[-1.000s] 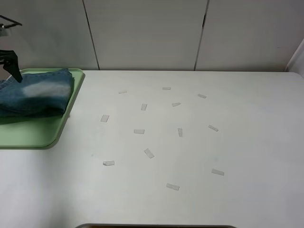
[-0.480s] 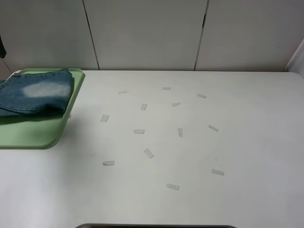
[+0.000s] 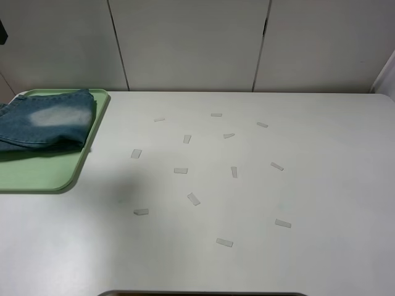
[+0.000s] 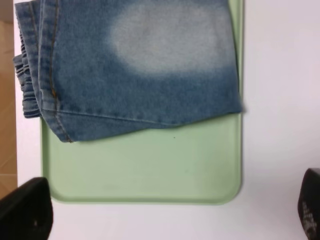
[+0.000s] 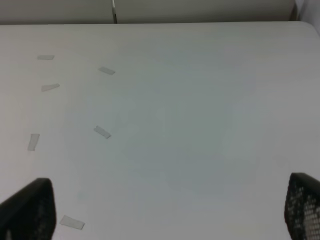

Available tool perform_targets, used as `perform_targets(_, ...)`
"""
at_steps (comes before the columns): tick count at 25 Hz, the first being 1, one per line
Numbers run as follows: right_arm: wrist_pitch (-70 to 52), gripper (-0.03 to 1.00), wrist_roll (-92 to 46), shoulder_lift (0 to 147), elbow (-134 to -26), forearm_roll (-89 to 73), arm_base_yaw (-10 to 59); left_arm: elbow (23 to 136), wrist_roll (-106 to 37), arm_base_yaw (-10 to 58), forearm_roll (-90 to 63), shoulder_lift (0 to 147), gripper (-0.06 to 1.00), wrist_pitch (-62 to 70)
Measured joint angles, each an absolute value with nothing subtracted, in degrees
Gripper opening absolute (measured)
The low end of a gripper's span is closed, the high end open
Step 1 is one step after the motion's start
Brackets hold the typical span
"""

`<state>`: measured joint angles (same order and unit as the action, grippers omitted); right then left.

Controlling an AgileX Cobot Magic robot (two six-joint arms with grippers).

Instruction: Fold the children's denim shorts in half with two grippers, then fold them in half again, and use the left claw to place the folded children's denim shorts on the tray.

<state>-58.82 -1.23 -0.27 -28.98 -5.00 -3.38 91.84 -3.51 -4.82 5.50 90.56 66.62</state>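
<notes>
The children's denim shorts (image 3: 46,126) lie folded on the far half of the pale green tray (image 3: 43,176), at the table's left edge. The left wrist view looks straight down on the shorts (image 4: 135,70), with their whitish worn patch up and the gathered waistband at one side. The tray's near half (image 4: 150,170) is bare. My left gripper (image 4: 167,215) hangs open high above the tray's edge, holding nothing and clear of the cloth. Only a black sliver of the left arm (image 3: 2,32) shows in the high view. My right gripper (image 5: 165,210) stands open over bare table.
Several small pieces of grey tape (image 3: 193,198) are scattered over the middle of the white table (image 3: 321,185). Some of the tape pieces (image 5: 102,132) show below the right gripper. Grey wall panels stand behind the table. Wooden floor (image 4: 6,100) shows past the tray's outer side.
The left arm has lifted away from the shorts and almost left the high view. The shorts stay folded on the tray.
</notes>
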Motion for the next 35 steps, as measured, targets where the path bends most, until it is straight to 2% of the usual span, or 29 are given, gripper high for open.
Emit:
perform_targets(19,-58.8,0.69,-1.2,-0.3,-29.0,-5.0,-3.4,78.1,-2.9,-4.6,2.2,79.0,0.97,66.6)
perform_targets(35,-58.8,0.69,-1.2,-0.3,-29.0,-5.0,-3.4,59.2,-4.2,-4.6,0.5,54.8,0.99,66.7)
